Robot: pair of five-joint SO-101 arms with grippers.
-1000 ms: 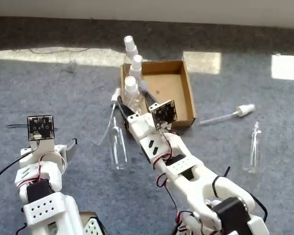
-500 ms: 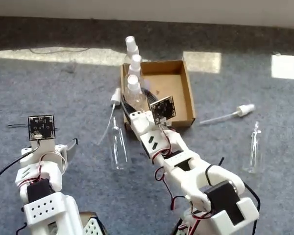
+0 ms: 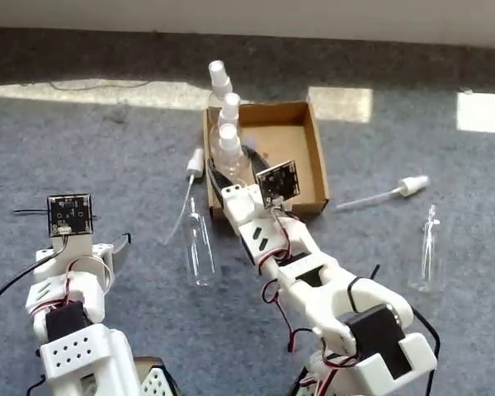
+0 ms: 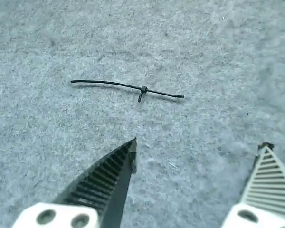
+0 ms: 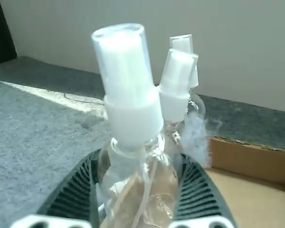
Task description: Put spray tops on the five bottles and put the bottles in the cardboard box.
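**Capped bottle (image 3: 228,153) gripped by the right hand (image 5: 140,164) at the left wall of the cardboard box (image 3: 318,157); not yet released.**

The bottle is held upright, clamped between both fingers, just beside a second capped bottle (image 3: 229,111) and a third capped bottle (image 3: 219,82) standing along the same wall. The left hand (image 4: 199,144) is spread open and empty over the desk (image 3: 107,165), near a black cable tie (image 4: 133,88). An uncapped bottle (image 3: 198,246) lies on the desk with a loose spray top (image 3: 195,162) beside it. Another bottle (image 3: 430,247) and another spray top (image 3: 412,185) lie right of the box. Risks, as judged:
- The neighbours may be knocked over if the held bottle is lowered against them.
- Its base may be caught on the box wall.
- It may tip if it is released before it is seated.
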